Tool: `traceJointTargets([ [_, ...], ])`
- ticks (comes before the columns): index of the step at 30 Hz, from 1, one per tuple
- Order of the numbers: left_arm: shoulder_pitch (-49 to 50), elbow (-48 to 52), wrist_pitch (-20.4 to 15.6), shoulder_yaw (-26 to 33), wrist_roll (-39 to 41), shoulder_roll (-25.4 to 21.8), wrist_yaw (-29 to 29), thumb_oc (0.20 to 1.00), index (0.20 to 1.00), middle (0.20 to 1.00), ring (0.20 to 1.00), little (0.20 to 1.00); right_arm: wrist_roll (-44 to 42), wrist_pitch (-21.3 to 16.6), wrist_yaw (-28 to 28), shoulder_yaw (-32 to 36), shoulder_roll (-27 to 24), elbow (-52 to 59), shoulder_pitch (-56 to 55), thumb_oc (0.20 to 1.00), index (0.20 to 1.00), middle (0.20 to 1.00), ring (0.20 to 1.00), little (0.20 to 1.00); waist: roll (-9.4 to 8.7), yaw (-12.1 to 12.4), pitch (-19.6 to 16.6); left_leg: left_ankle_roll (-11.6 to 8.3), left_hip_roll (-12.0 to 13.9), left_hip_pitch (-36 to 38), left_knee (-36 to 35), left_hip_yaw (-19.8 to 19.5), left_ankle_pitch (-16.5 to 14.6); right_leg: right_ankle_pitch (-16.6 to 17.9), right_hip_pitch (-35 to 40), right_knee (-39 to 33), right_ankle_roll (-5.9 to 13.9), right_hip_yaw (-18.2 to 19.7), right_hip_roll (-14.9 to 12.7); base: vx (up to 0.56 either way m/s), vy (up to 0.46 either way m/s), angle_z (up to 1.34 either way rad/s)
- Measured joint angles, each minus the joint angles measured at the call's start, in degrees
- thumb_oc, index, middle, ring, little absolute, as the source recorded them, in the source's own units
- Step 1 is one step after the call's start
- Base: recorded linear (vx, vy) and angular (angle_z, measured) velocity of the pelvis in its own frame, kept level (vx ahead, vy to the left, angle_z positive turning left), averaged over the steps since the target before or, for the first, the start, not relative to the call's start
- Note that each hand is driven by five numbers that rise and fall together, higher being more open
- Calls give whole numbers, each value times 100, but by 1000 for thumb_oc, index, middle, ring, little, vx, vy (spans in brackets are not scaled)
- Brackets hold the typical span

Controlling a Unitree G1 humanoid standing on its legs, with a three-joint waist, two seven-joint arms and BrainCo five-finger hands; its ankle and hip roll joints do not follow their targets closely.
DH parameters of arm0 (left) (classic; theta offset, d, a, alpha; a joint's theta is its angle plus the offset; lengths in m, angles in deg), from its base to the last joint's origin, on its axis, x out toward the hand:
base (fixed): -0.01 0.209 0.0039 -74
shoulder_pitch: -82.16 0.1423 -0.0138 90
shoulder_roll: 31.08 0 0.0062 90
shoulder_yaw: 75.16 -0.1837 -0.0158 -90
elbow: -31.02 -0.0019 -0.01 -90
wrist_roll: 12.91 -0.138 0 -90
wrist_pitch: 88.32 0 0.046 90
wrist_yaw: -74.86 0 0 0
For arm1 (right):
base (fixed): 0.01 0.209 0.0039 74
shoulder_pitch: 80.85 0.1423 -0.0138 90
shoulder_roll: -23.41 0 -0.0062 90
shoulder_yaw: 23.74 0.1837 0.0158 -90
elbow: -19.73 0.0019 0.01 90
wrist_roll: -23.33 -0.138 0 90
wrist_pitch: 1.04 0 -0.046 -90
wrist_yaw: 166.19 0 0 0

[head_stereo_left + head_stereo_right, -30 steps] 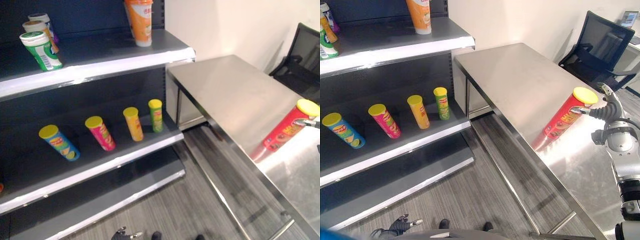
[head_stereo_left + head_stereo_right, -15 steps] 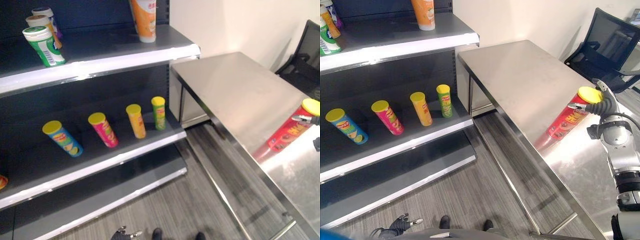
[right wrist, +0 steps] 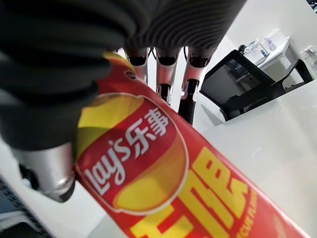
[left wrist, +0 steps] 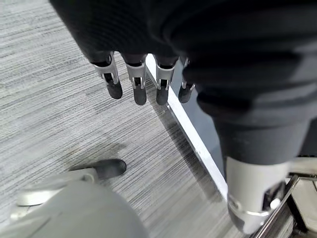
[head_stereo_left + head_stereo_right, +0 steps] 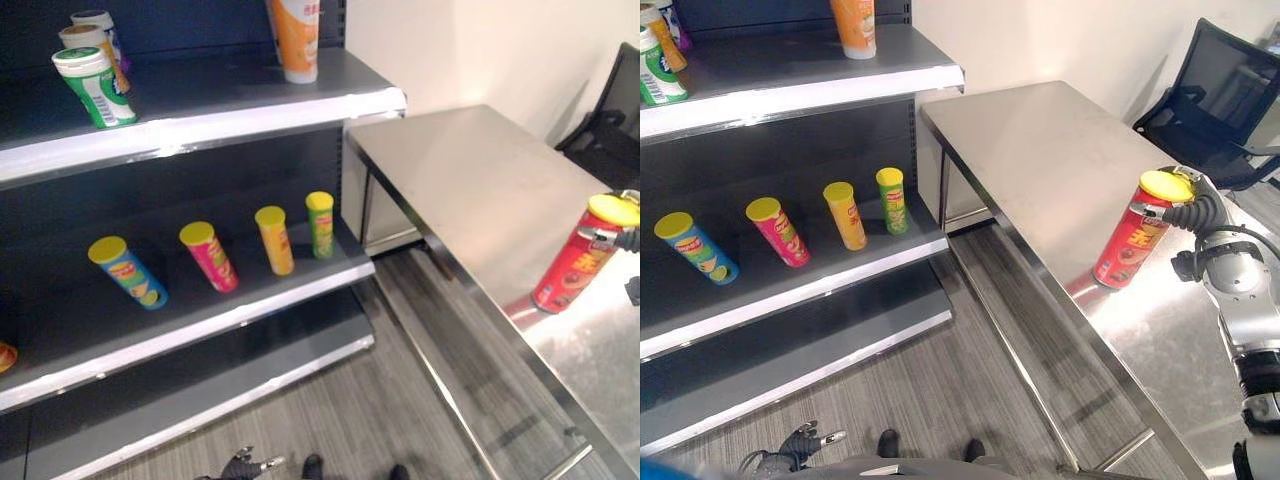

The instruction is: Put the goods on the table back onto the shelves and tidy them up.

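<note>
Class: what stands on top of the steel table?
One red chip can with a yellow lid, upright near the table's front edge, the right hand around its top. Its far side is hidden.

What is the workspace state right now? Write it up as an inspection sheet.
Surface: steel table, bare apart from one can.
Job's things: red chip can stands on the table near its front edge.
Clutter: four chip cans on the middle shelf; orange can and green can on the top shelf.
Hands: right hand grips the red chip can near its lid; left hand hangs open above the floor.
Cables: nothing seen.
Surroundings: black office chair.
</note>
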Motion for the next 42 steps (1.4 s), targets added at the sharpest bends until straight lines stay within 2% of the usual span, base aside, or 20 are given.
traceJointTargets([
  [5, -200, 224, -61, 281, 209, 6, 77, 1000, 1000, 1000, 1000, 1000, 223, -115, -336, 788, 106, 988, -558, 200, 200, 200, 200, 200, 14, -1, 158, -212, 70, -348, 21, -542, 150, -126, -47, -3, -96, -416, 147, -113, 17, 55],
  [7, 594, 846, -174, 306, 455, 107, 49, 1000, 1000, 1000, 1000, 1000, 225, -296, -546, 1576, 396, 1345, -1185, 200, 200, 200, 200, 200, 41, 363, 232, -192, 6, -750, 387, -695, 211, -279, -15, 42, -191, -591, 313, -74, 439, 135],
  [9, 778, 227, -113, 294, 453, 210, 26, 1000, 1000, 1000, 1000, 1000, 379, -304, -626, 2172, 541, 1386, -1653, 200, 200, 200, 200, 200, -3, 290, 347, -209, -119, -1022, 647, -705, 11, -292, -10, 13, -258, -1299, 116, -67, 476, 131],
  [12, 654, -429, 191, 6, 406, 213, -87, 1000, 1000, 1000, 1000, 1000, 671, -282, -682, 1243, 589, 1557, -511, 200, 200, 200, 200, 200, 86, 506, 410, 177, -203, -872, 146, -358, 202, 10, -682, 311, -72, -729, -8, -53, 552, -53],
  [14, -27, -423, 98, 154, 263, -14, -89, 1000, 1000, 1000, 1000, 1000, 671, -260, -674, 1019, 923, 1562, -525, 200, 200, 200, 200, 200, 68, 337, 609, 245, -79, -620, 5, -86, 293, 81, -1116, 1431, 44, -848, -144, -137, 385, -77],
  [15, -401, -375, -8, 309, 163, -441, -59, 1000, 1000, 1000, 1000, 1000, 670, -263, -639, 705, 941, 1569, -434, 200, 200, 200, 200, 200, -156, 120, 782, 433, -79, -626, 6, 129, 217, -118, -1530, 2331, 220, -1157, -369, -272, 332, -107],
  [16, 188, 1118, 15, 615, 105, -1154, 49, 1000, 1000, 1000, 1000, 1000, 676, -321, -552, 613, 730, 1418, -713, 200, 200, 200, 200, 200, -530, 259, 741, 713, -199, -656, 241, 392, 95, -852, -1427, 4482, 662, -1776, -594, -288, 250, -87],
  [18, 662, 1569, -295, 1143, 120, -1592, 125, 1000, 1000, 1000, 1000, 1000, 699, -332, -592, 449, 733, 1119, -592, 200, 200, 200, 200, 200, -928, 564, 743, 593, -355, -809, 499, 707, 76, -1163, -1066, 4840, 926, -1950, -191, -213, 45, -87],
  [20, 621, 159, -128, 1736, 173, -1156, 183, 1000, 1000, 1000, 1000, 1000, 849, -472, -593, 485, 947, 1480, -306, 200, 200, 200, 200, 200, -1066, 967, 757, 575, -594, -1034, 511, 1128, 73, -1779, -14, 1223, -350, -1539, 849, -258, 28, -98],
  [21, 583, -149, -31, 1666, 159, -802, 172, 1000, 1000, 1000, 1000, 1000, 860, -584, -678, 566, 753, 1592, -200, 200, 200, 200, 200, 200, -977, 954, 808, 554, -804, -1318, 700, 1133, 108, -1465, 248, 15, -925, -1000, 1088, -438, 154, 11],
  [22, 499, -196, -4, 1451, 131, -429, 102, 1000, 1000, 1000, 1000, 1000, 873, -614, -779, 666, 476, 1552, -138, 200, 200, 200, 200, 200, -643, 997, 1008, 353, -821, -1663, 983, 1017, 258, -1017, 56, 59, -997, -802, 1152, -338, 137, 76],
  [23, 415, -175, -73, 968, 93, -214, 62, 1000, 1000, 1000, 1000, 1000, 890, -604, -832, 665, 270, 1234, 145, 200, 200, 200, 200, 200, -340, 1047, 1209, -674, -892, -2397, 1439, 510, 899, -793, -536, 462, -1238, -1061, 933, -222, 233, 76],
  [24, 299, -229, -68, 907, 92, -118, 60, 1000, 1000, 1000, 1000, 1000, 891, -541, -871, 640, 230, 988, 321, 200, 200, 200, 200, 200, -154, 1227, 1367, -1097, -772, -2676, 1988, 506, 641, -731, -669, 545, -1273, -1140, 822, -67, 217, 73],
  [27, 167, -233, -26, 781, -30, -485, 64, 1000, 1000, 1000, 1000, 1000, 1102, -495, -881, 832, 224, 1183, -251, 200, 200, 200, 200, 200, -40, 1067, 1399, -525, 396, -2398, 2577, 1498, -341, -620, -589, 446, -1338, -1801, 605, 20, 202, 100],
  [29, 181, -137, -60, 777, -73, -653, 86, 1000, 1000, 1000, 1000, 1000, 1115, -493, -895, 894, 396, 1445, -313, 200, 200, 200, 200, 200, -137, 722, 1433, -546, 1065, -1901, 2145, 1174, -424, -621, -521, 415, -1312, -1951, 548, 230, 499, 86],
  [30, -113, -236, -71, 701, -91, -632, 113, 1000, 1000, 1000, 1000, 1000, 1121, -503, -869, 879, 399, 1608, -228, 200, 200, 200, 200, 200, 56, 562, 1378, -783, 1889, -777, 1117, 767, -443, -486, -399, 437, -1075, -1852, 504, 340, 800, 17],
  [31, -197, -253, -80, 623, -126, -610, 138, 1000, 1000, 1000, 1000, 1000, 1114, -494, -844, 897, 381, 1700, -262, 200, 200, 200, 200, 200, 133, 401, 1317, -903, 1948, -378, 750, 586, -526, -469, -347, 456, -909, -1855, 470, 297, 833, 2],
  [33, -343, -151, -172, 490, -152, -423, 136, 1000, 1000, 1000, 1000, 1000, 1112, -494, -798, 994, 406, 1916, -319, 200, 200, 200, 200, 200, 309, 156, 1137, -999, 1368, -16, 339, 513, -595, -326, -374, 497, -646, -1953, 132, 139, 617, 16],
  [35, -336, 95, -217, 357, -207, -82, 130, 1000, 1000, 1000, 1000, 1000, 1126, -448, -792, 928, 262, 1937, -323, 200, 200, 200, 200, 200, 788, 97, 825, -585, 748, -155, 112, 503, -341, -50, -423, 386, -357, -1973, 44, 106, 651, -5],
  [42, 6, 124, -208, 89, -327, -175, 135, 1000, 1000, 1000, 1000, 1000, 1578, -261, -697, 277, 622, 2087, -303, 200, 200, 200, 200, 200, 545, 183, 382, 526, -651, -215, 13, 235, -216, 273, -798, 1241, 1, -1836, -1476, 96, 508, 39],
])
